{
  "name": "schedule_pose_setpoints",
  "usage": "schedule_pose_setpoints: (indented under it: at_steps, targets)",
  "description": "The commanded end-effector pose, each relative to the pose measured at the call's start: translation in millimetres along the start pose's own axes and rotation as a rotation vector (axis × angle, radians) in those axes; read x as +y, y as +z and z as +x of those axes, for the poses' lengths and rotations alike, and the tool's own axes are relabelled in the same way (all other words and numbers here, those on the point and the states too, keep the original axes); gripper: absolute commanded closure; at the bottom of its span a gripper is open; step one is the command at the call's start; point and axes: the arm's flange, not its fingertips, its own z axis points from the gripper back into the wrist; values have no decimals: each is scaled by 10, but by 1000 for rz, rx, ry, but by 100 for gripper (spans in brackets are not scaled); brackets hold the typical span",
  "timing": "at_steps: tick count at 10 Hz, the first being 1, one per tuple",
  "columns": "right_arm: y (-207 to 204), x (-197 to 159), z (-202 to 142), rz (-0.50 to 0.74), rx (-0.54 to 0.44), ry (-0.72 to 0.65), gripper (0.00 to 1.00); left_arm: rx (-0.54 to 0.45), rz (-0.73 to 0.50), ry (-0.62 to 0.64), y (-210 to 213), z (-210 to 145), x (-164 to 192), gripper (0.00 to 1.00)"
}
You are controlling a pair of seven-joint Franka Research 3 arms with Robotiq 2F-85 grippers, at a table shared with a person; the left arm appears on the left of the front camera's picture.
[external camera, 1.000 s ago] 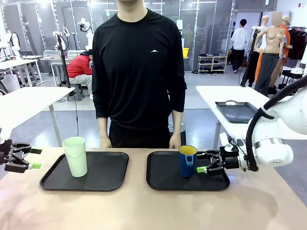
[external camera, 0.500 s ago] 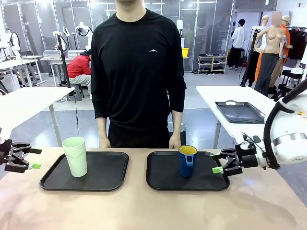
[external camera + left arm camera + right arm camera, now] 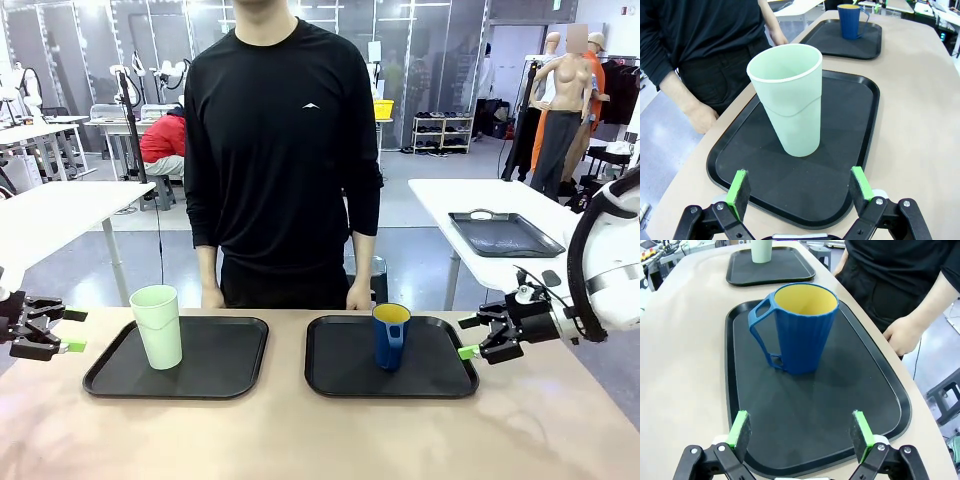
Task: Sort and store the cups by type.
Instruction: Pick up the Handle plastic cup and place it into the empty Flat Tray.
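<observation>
This is a robotics lab in a large open hall. Upper left of the front view, white tables (image 3: 60, 205) carry other robot arms, with a seated person (image 3: 165, 145) working among them. Behind the standing person (image 3: 285, 150), glass partitions (image 3: 420, 50) line the back, and a shoe rack (image 3: 443, 132) stands at upper right.

The pale mint tumbler (image 3: 788, 97) looks like smooth plastic with a soft, semi-matt sheen. The dark blue mug (image 3: 801, 327) has a ribbed, faintly glossy outer wall and a smooth yellow inside. Both black trays (image 3: 860, 130) (image 3: 880, 390) seem to be plastic, matt with a fine texture and smoother raised rims. The beige worktop (image 3: 320, 435) is smooth with a low satin sheen. The person's black top (image 3: 280, 140) is matt cloth.
</observation>
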Motion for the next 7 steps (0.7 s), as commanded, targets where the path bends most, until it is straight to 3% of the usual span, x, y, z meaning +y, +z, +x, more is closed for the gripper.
schedule_pose_setpoints:
  at_steps: [1,7]
  targets:
    - [-39,-26,-64,16,-16,-9,0,-16,3,-9,-7,-10,14,0]
    - [-39,-26,-64,16,-16,-9,0,-16,3,-9,-7,-10,14,0]
